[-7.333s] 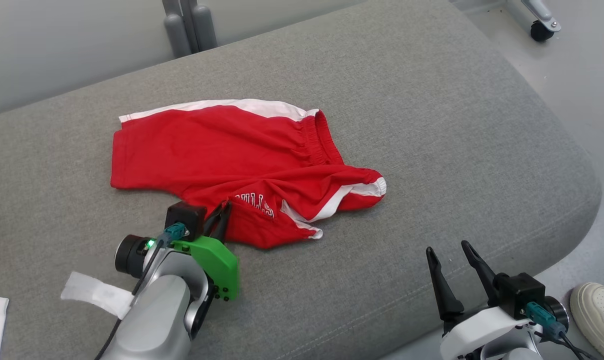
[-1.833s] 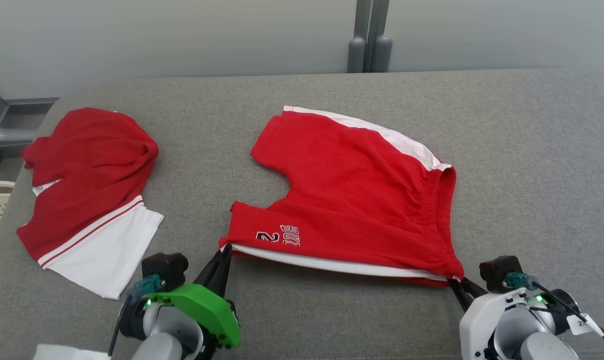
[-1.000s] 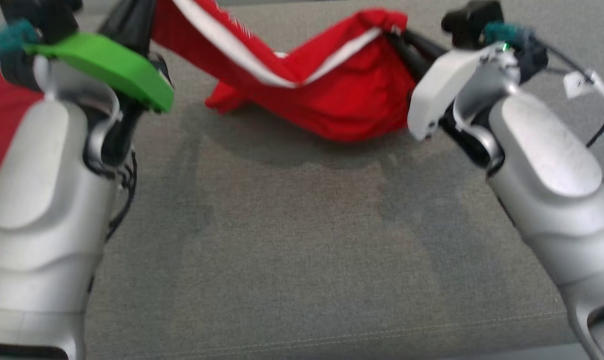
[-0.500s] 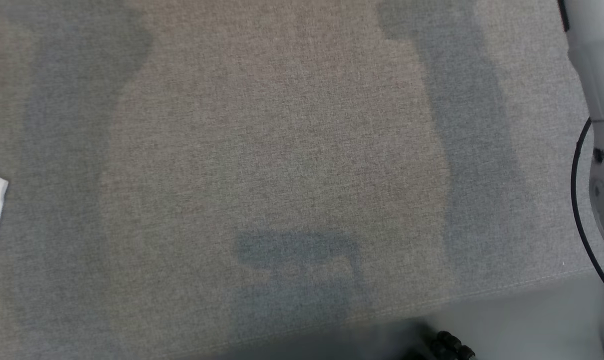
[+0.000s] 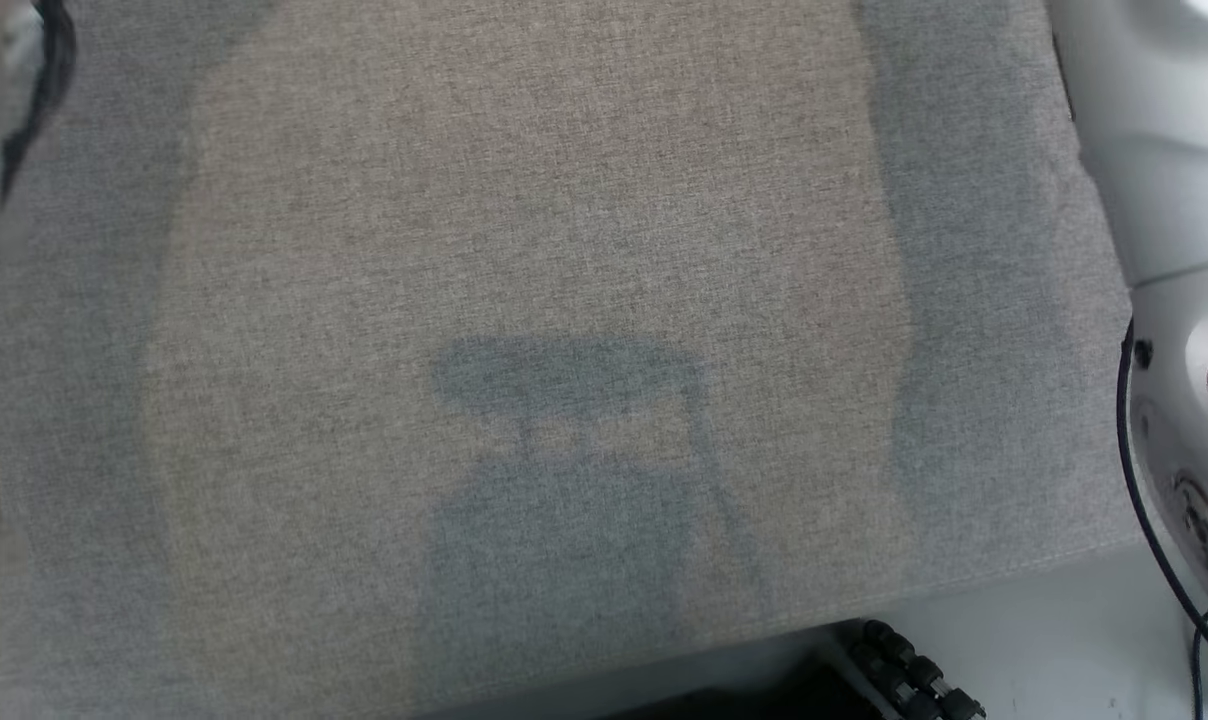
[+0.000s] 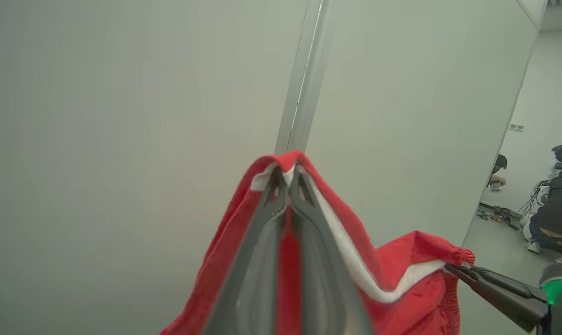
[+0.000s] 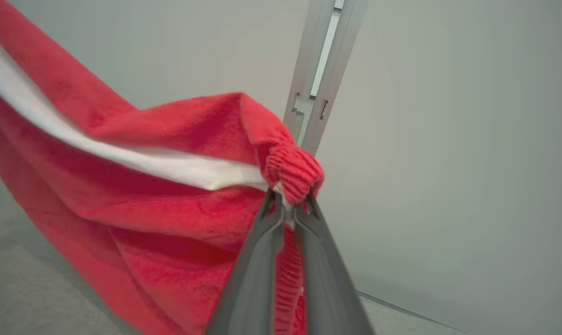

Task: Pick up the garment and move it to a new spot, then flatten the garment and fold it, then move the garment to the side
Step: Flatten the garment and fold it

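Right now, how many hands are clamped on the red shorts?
2. The left hand pinches a white-edged corner of the red fabric shorts; the right hand pinches the ribbed waistband. The shorts hang between them.

One red garment (image 6: pixel 402 260) is counted, pinched between both pairs of jaws, each pressed tight on an edge. Two grippers are seen, the left gripper (image 6: pixel 288 174) and the right gripper (image 7: pixel 288 202), and two dark fingers (image 6: pixel 257 251) are counted on each. One white stripe (image 6: pixel 351 260) is seen along the garment, running from one set of jaws to the other. Beyond the jaws, two pale wall panels (image 6: pixel 123 116) are joined by one metal post (image 6: pixel 304 74). One grey cushion (image 5: pixel 564 200) is shown. One person in dark clothing (image 6: pixel 558 209) is made out far beyond the right gripper's jaws; other figures there are too small to be counted.
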Controlling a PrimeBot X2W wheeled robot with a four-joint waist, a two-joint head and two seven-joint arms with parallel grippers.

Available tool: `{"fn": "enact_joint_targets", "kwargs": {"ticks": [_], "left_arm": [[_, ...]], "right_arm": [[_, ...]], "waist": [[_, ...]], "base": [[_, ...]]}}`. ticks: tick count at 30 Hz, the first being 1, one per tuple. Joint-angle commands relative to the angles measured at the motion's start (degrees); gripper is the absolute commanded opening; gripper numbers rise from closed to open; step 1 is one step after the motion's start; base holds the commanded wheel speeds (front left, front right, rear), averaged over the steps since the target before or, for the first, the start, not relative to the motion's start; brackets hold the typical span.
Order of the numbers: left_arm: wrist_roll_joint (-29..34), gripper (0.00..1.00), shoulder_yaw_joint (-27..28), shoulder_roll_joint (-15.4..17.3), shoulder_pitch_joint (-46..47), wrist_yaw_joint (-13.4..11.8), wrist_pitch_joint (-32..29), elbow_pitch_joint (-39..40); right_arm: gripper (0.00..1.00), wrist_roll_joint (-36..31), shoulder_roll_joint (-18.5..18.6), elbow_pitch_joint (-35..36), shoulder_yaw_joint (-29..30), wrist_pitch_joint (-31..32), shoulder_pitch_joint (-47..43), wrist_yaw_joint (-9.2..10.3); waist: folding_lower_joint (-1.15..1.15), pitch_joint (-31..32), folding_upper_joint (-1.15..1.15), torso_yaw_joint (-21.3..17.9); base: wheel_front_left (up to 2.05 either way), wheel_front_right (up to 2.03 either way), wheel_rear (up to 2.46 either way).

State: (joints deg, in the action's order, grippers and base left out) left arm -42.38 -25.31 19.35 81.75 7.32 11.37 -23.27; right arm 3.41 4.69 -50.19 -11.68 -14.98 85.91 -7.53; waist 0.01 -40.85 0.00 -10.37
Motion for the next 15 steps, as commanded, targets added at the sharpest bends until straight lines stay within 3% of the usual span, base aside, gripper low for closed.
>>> {"fn": "enact_joint_targets", "kwargs": {"ticks": [1,15], "left_arm": [[-1.2,0.00,0.4,0.5,-4.2,0.2,1.1,0.7],[-5.5,0.00,2.0,0.3,-38.3,-4.7,3.5,8.6]], "right_arm": [[0.00,1.0,0.9,-0.1,-1.7,-0.2,-2.4,0.09],[0.00,14.8,8.8,3.2,-16.7,5.1,-23.1,0.09]], "waist": [[-0.01,1.7,0.00,1.5],[-0.01,16.6,0.00,6.2]], "base": [[0.00,0.00,0.00],[0.00,0.00,0.00]]}}
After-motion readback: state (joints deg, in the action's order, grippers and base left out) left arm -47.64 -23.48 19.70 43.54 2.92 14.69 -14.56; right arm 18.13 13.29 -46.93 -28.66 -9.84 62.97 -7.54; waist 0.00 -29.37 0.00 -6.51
